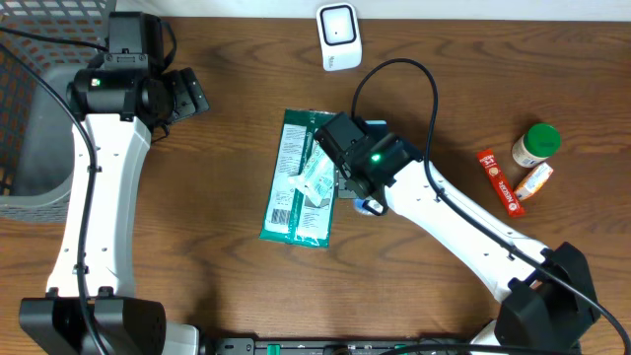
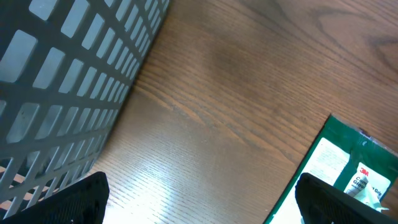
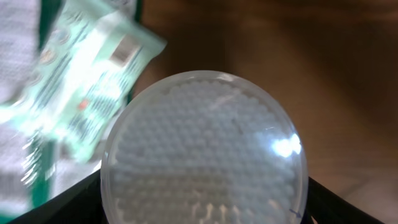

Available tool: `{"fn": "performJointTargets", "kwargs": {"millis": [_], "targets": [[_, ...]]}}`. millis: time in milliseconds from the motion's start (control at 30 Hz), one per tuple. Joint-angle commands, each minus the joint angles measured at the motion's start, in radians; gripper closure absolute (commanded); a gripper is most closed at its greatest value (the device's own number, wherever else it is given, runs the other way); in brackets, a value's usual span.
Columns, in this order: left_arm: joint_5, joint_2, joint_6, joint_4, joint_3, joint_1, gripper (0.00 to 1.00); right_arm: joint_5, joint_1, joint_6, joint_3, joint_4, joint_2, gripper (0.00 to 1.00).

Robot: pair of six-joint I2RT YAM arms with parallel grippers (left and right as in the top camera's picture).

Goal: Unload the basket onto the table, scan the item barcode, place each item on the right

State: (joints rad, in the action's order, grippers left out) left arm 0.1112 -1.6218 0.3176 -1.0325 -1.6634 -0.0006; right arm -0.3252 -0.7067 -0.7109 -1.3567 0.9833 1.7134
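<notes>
Brown wood-grain table [image 1: 227,296] lies under everything. The right claw [image 3: 205,202] has its two dark fingers [image 3: 68,202] pressed to either side of a round clear tub [image 3: 204,155] packed with white cotton-swab tips, so it reads as gripping the tub. I take this tub to be the item to scan. In the wrist view only its clear top face shows, with no barcode or print.

Just at 9 o'clock from the claw lies a pale green packet [image 1: 317,177]. It rests on a flat dark green package [image 1: 294,187] with a white panel of fine print. In the left wrist view the dark green package bears "3M" and the start of two further words, too cut off to read. The panel's text is too small to make out.

At 12 o'clock, well apart from the claw, stands the white scanner [image 1: 338,36]. At 3 o'clock sit a green-lidded jar [image 1: 537,145], a red stick sachet [image 1: 500,180] and a small orange item [image 1: 533,180]. Their lettering is unreadable.

Far out at 10 o'clock the left claw [image 1: 187,94] is spread wide and holds nothing. It hangs over bare wood beside the grey basket [image 1: 30,128].

By my judgement the pick-up is done. Carrying the tub to the scanner and turning its barcode to the window are left to do.
</notes>
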Motion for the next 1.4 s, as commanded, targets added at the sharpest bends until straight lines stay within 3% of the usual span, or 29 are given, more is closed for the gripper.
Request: {"fn": "performJointTargets", "kwargs": {"millis": [0,233,400,533,833,1033,1367], "targets": [[0.01,-0.008,0.002,-0.003,0.007,0.005,0.04,-0.197,0.016,0.013,0.075,-0.082,-0.008,0.27],[0.01,-0.008,0.002,-0.003,0.007,0.005,0.04,-0.217,0.039,0.013,0.247,-0.329,-0.008,0.27],[0.01,-0.008,0.002,-0.003,0.007,0.005,0.04,-0.196,0.039,0.014,0.258,-0.327,-0.009,0.2],[0.01,-0.008,0.002,-0.003,0.007,0.005,0.04,-0.192,0.039,0.014,0.258,-0.304,-0.014,0.01],[0.01,-0.008,0.002,-0.003,0.007,0.005,0.04,-0.119,0.063,0.119,0.237,-0.282,-0.082,0.01],[0.01,-0.008,0.002,-0.003,0.007,0.005,0.04,0.146,0.185,0.364,0.08,-0.212,-0.247,0.01],[0.01,-0.008,0.002,-0.003,0.007,0.005,0.04,0.406,0.422,0.595,-0.466,0.23,-0.232,0.01]]}}
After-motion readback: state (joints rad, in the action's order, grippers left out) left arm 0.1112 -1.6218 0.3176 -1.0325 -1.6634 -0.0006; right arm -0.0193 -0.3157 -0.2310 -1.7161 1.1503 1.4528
